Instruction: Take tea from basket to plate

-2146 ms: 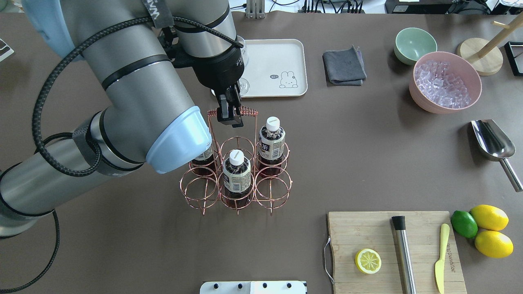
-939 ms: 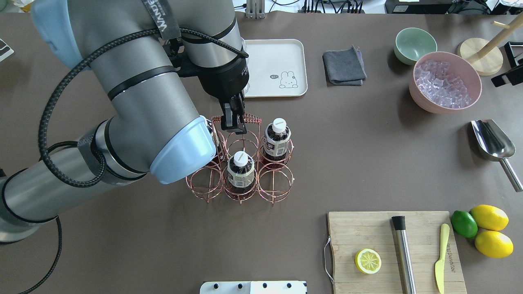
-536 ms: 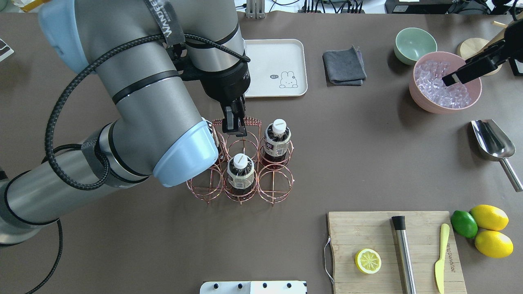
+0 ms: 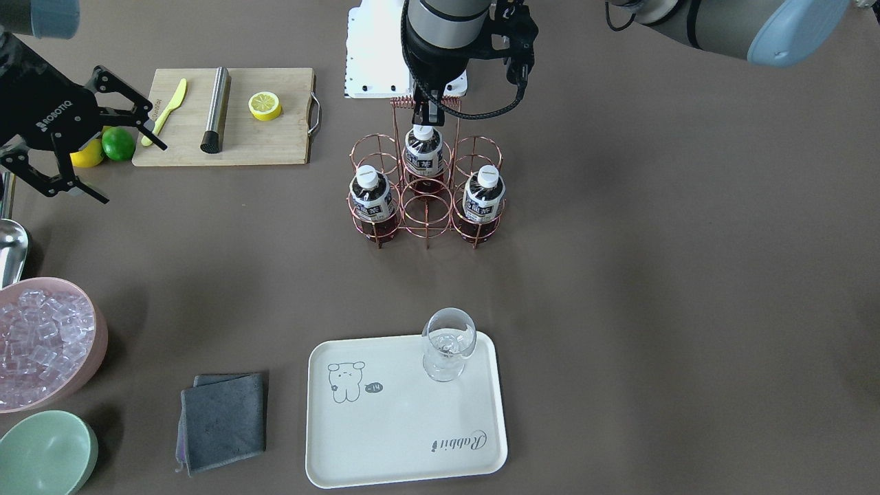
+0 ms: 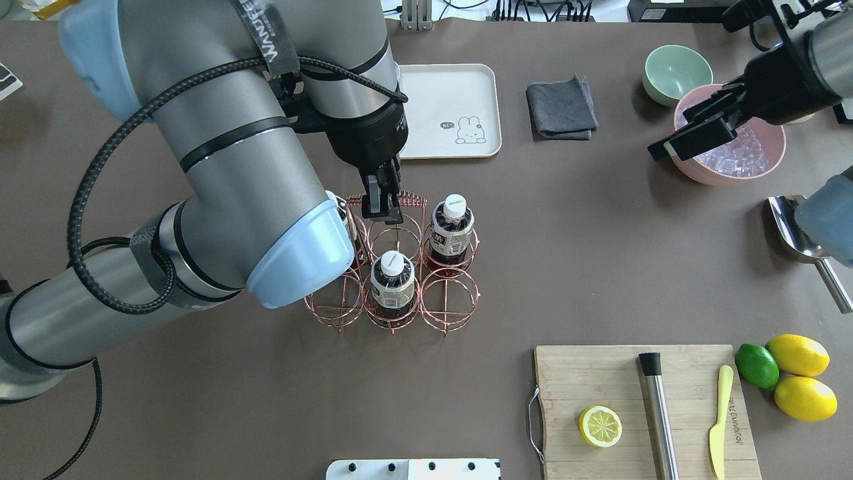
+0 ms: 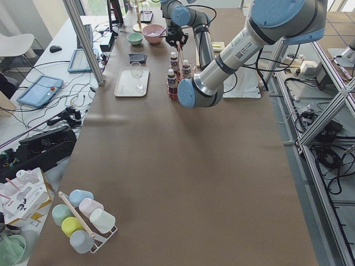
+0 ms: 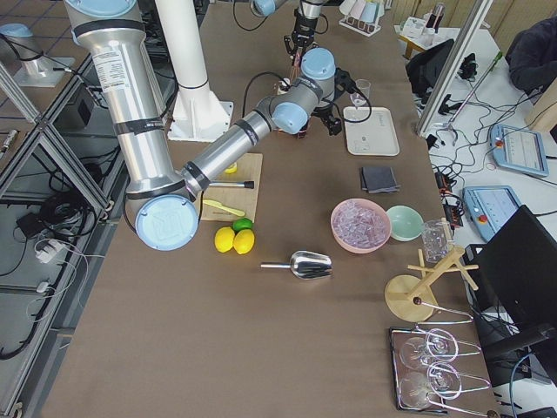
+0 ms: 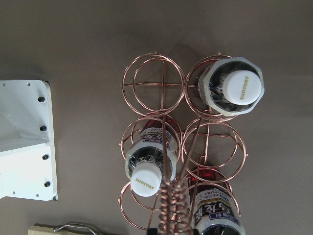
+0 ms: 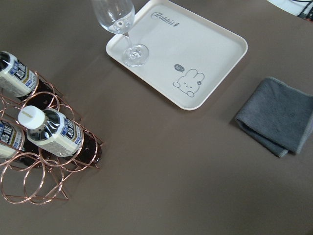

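The left gripper comes straight down on the basket, its 2 fingers narrowed onto the coiled top of the tall handle. I judge that hold is there to pin the light carrier on the desk, so it does not lift or tip when a bottle is drawn up out of its ring. The right gripper hangs wide and empty toward the desk's right end, well apart from the basket, and its spread looks ample for a bottle's body. The tea is 3 alike bottles standing upright in 3 of the 6 cells, with the basket about mid-desk. The plate lies near the far edge, opposite the robot, and a stemmed glass stands at one corner of it, leaving most of the surface bare. The basket is thin copper-toned wire bent into round rings with crossed bases, and its handle grip is wound like a spring. The bottles are clear plastic with dark red-brown liquid, glossy printed labels and smooth white screw caps. The plate is matte cream with rounded corners and a low raised rim. The desk covering is dull brown and looks non-slippery.
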